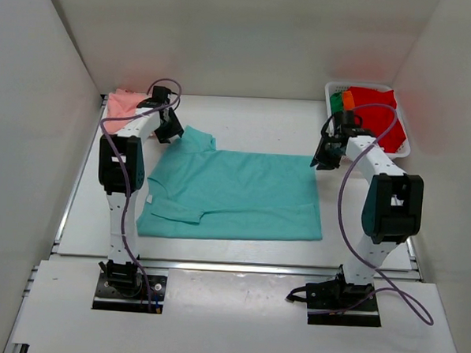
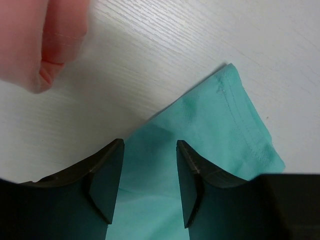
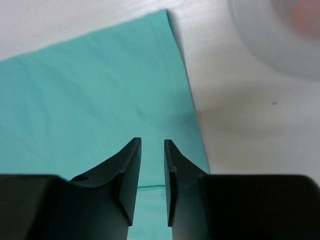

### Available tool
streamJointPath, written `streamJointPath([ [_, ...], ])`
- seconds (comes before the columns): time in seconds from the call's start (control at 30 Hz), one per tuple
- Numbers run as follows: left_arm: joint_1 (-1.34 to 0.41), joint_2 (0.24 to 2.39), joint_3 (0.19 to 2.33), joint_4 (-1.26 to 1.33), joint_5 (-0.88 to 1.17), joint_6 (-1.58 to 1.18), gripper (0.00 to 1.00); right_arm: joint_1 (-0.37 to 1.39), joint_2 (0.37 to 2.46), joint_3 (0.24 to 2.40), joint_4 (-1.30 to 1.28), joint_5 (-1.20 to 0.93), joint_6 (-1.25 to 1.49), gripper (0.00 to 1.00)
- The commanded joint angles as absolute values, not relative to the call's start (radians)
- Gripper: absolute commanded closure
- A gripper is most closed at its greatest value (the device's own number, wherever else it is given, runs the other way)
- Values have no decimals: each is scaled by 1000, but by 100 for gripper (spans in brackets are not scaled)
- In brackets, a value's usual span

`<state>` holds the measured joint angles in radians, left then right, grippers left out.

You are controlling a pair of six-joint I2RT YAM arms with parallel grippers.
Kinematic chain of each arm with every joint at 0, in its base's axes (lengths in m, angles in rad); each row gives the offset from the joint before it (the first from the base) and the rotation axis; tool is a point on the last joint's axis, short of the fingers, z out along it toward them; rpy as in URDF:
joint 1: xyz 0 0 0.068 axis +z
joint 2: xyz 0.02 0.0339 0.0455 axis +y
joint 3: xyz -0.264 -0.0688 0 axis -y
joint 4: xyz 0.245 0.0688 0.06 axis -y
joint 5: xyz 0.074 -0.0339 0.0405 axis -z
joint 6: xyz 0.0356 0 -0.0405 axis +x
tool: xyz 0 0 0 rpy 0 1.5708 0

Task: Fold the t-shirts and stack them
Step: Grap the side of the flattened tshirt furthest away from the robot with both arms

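A teal t-shirt lies flat across the middle of the table, one sleeve at its far left. My left gripper hovers over that sleeve. In the left wrist view its jaws stand open, with teal cloth beneath the gap and nothing pinched. My right gripper is over the shirt's far right corner. Its jaws are open by a narrow gap, with teal cloth showing below. A salmon pink t-shirt lies at the back left. Red, orange and green t-shirts sit in the basket.
A white plastic basket stands at the back right corner, just behind my right gripper. White walls close in the table on the left, right and back. The arm bases stand at the near edge.
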<state>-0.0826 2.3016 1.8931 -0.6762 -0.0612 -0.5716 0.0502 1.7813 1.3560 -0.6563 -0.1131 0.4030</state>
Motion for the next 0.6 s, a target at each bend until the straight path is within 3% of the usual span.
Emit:
streamJointPath([
  [0.0, -94, 2298, 1916, -681, -71, -537, 42, 48, 1804, 1430, -644, -103, 388, 74],
  [0.37, -98, 2307, 1901, -706, -81, -488, 46, 69, 1882, 1448, -608, -51, 426, 58],
  [0.43, -103, 2309, 1898, -700, -74, -491, 64, 77, 1884, 1431, -588, -52, 440, 57],
  [0.47, -101, 2309, 1890, -693, -66, -488, 78, 71, 1897, 1430, -581, -55, 452, 57],
  [0.57, -98, 2304, 1884, -686, -40, -485, 96, 75, 1904, 1420, -552, -54, 492, 57],
])
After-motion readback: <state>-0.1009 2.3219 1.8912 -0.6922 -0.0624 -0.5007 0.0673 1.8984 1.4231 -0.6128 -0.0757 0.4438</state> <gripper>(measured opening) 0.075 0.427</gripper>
